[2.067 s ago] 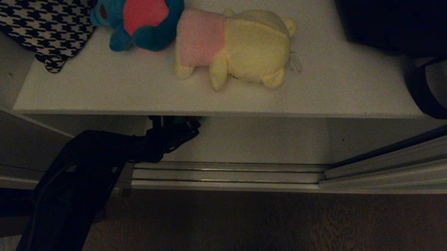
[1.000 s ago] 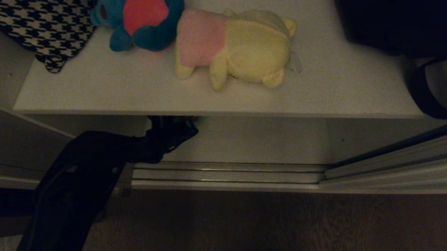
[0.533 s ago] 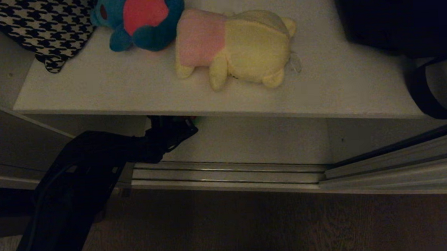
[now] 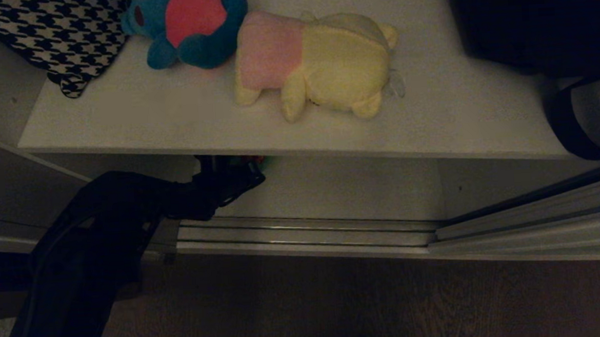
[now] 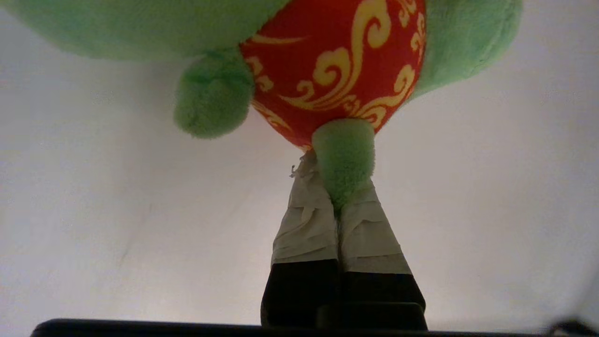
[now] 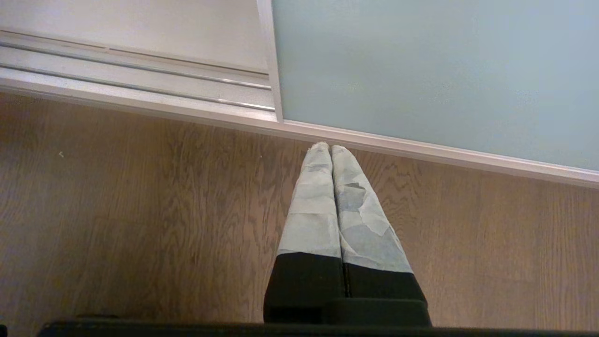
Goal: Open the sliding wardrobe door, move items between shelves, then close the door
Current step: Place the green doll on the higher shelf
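Observation:
My left gripper (image 5: 337, 178) is shut on one green limb of the green plush toy with a red, gold-patterned belly (image 5: 337, 61), over the off-white lower shelf (image 5: 117, 210). In the head view the left arm reaches under the upper shelf (image 4: 174, 129), whose edge hides most of the left gripper (image 4: 233, 172). On that shelf lie a cream-yellow and pink plush (image 4: 325, 69) and a blue plush with a pink belly (image 4: 195, 25). The right gripper (image 6: 331, 149) hangs shut and empty over the wood floor by the grey-green sliding door (image 6: 435, 70).
A black bag (image 4: 528, 18) with a strap (image 4: 564, 124) fills the upper shelf's right end. A houndstooth cloth (image 4: 51, 32) lies at its left end. The ribbed metal floor track (image 4: 303, 235) runs along the wardrobe's foot, with wood floor (image 4: 338, 305) in front.
The left arm has stayed in about the same place under the shelf edge. The two toys on the upper shelf have stayed put.

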